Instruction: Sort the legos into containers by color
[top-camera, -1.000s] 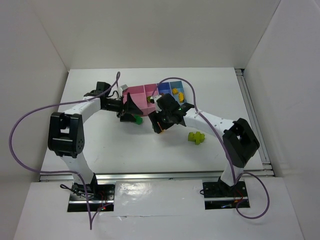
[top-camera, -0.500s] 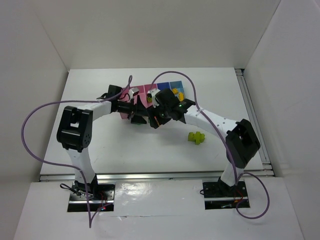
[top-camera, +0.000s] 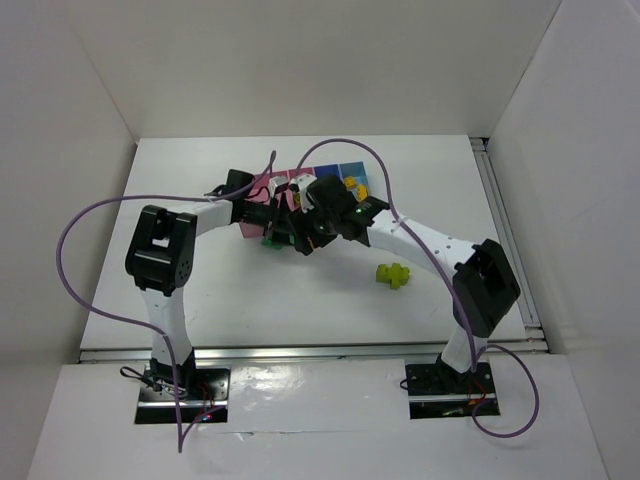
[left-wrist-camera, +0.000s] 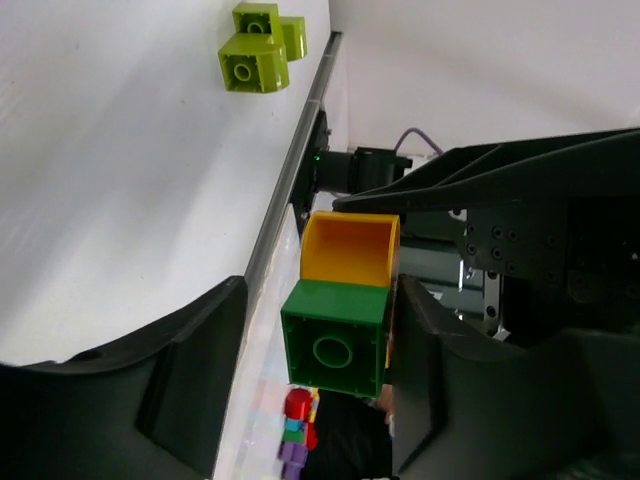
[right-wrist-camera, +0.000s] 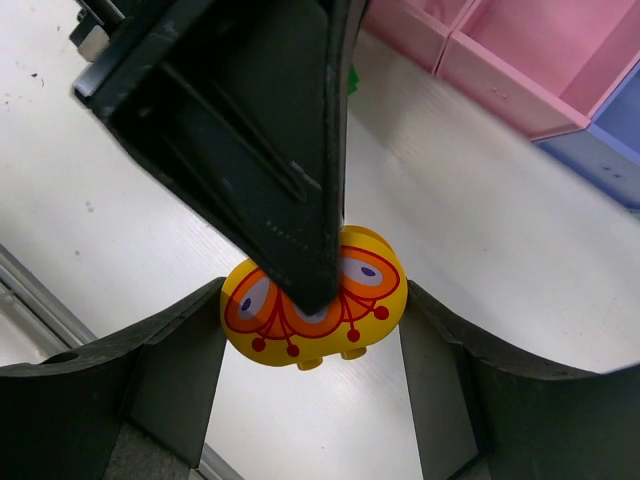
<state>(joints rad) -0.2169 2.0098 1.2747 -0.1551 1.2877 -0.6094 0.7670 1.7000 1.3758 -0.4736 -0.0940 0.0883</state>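
Note:
A dark green lego (left-wrist-camera: 334, 340) sits between the fingers of my left gripper (left-wrist-camera: 325, 300), its hollow underside facing the camera. The jaws stand open around it, with a gap on one side. Just beyond it is a yellow lego (right-wrist-camera: 315, 315) with an orange pattern, and my right gripper (right-wrist-camera: 313, 300) is shut on it above the table. One left finger crosses in front of that lego. From above, both grippers (top-camera: 278, 232) (top-camera: 305, 238) meet in front of the containers (top-camera: 283, 178), whose pink bins (right-wrist-camera: 520, 50) are partly hidden by the arms.
Lime green legos (top-camera: 393, 273) (left-wrist-camera: 258, 48) lie on the table to the right of the grippers. A yellow lego (top-camera: 352, 184) lies in the light blue bin at the row's right end. The table's metal front rail (left-wrist-camera: 290, 170) runs well in front of the grippers.
My left arm has swung right until its gripper meets the right one, and its jaws have narrowed around the green lego. The right gripper shifted slightly up and left with the yellow lego.

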